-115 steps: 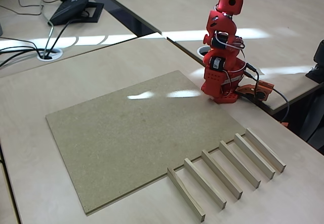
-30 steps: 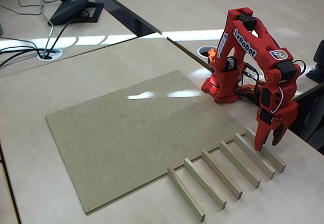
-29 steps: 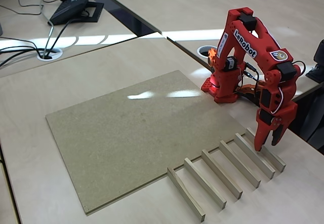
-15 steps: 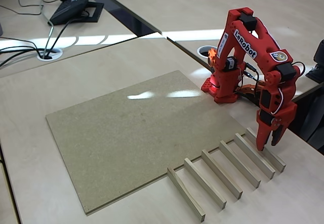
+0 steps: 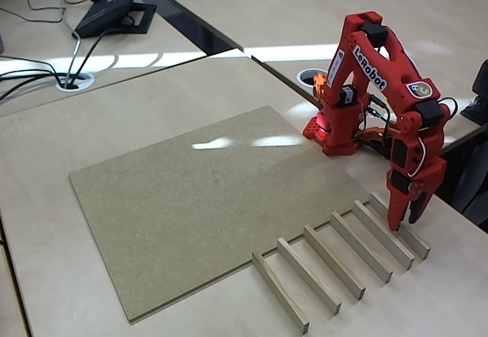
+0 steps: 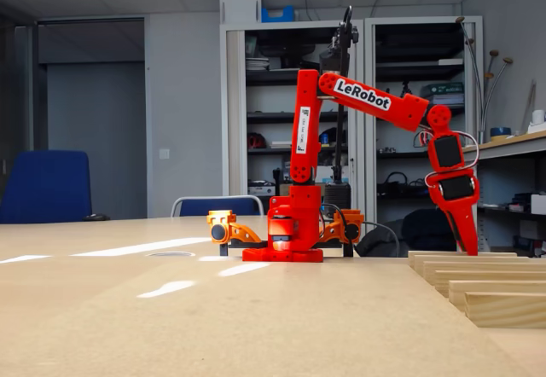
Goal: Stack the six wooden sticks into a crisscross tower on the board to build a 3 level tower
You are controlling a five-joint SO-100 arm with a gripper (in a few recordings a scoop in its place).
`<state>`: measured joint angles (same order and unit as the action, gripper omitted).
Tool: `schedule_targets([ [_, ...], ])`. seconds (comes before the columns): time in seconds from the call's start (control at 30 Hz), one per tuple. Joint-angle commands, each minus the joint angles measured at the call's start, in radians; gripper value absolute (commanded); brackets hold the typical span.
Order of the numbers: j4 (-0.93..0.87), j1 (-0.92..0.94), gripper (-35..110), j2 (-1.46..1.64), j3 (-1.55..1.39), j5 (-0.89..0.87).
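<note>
Six wooden sticks [image 5: 334,262] lie side by side on the pale tabletop, just right of the board [image 5: 198,200], which is bare. In a fixed view the red arm reaches over them and my gripper [image 5: 405,223] points straight down at the rightmost stick [image 5: 416,240]. Its fingers are a little apart, with the tips at that stick's far half and close to the table. From the low side, the gripper [image 6: 468,242] dips behind the stick ends [image 6: 478,285] at the right. No tower stands on the board.
The arm's base [image 5: 332,135] stands at the board's far right corner with a cable beside it. A black telephone [image 5: 114,1] and cables [image 5: 46,78] lie at the back left. The table edge [image 5: 457,142] runs close behind the gripper. Shelves and a blue chair [image 6: 43,185] stand in the background.
The arm has unfolded from upright over its base and reached down to the rightmost stick. Over the last second the gripper sank slightly and its fingers drew closer.
</note>
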<state>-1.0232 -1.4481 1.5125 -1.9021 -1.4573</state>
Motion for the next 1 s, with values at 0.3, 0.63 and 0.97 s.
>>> schedule_targets([
  [0.3, 0.051, -0.005, 10, -0.009, -0.041, -0.003],
  [0.63, 0.012, 0.014, 0, -0.003, -0.021, -0.014],
  [0.97, -0.448, 0.075, 0, 0.072, 0.419, -0.071],
])
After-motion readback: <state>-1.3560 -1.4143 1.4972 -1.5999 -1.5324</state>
